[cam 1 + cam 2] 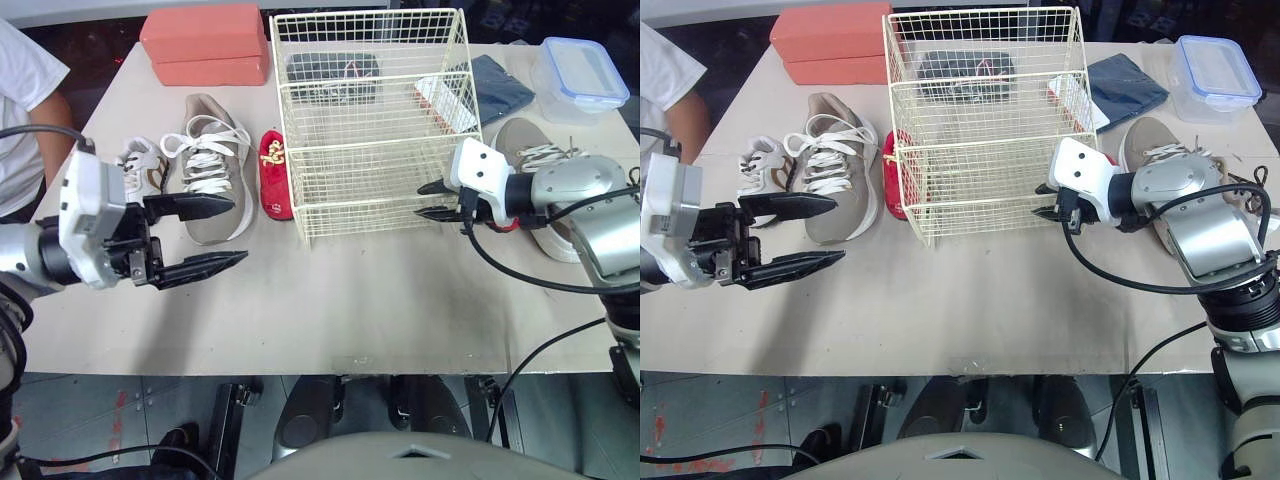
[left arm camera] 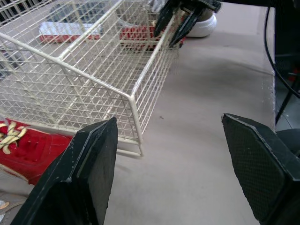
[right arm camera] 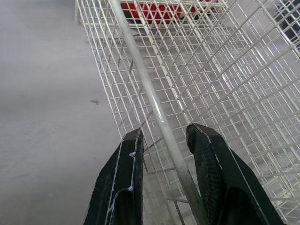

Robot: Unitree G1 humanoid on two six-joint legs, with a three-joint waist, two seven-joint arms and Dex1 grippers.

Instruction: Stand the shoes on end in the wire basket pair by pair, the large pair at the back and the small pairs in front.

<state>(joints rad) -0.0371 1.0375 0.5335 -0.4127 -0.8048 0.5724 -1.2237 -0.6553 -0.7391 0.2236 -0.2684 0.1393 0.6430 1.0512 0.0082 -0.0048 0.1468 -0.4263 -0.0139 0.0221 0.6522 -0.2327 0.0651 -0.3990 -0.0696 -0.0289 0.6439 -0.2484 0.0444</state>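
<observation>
Right claw (image 1: 420, 200) straddles wire basket (image 1: 372, 190) corner, 1 large shoe (image 1: 520, 140) beside.

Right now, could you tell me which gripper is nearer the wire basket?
Right. The right gripper straddles a front-right corner wire of the wire basket; the left gripper hovers off its front left.

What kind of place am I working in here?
Probably an indoor test bench, not a home: a plain pale table staged with a wire basket, a beige sneaker, a small red shoe and an orange box.
</observation>
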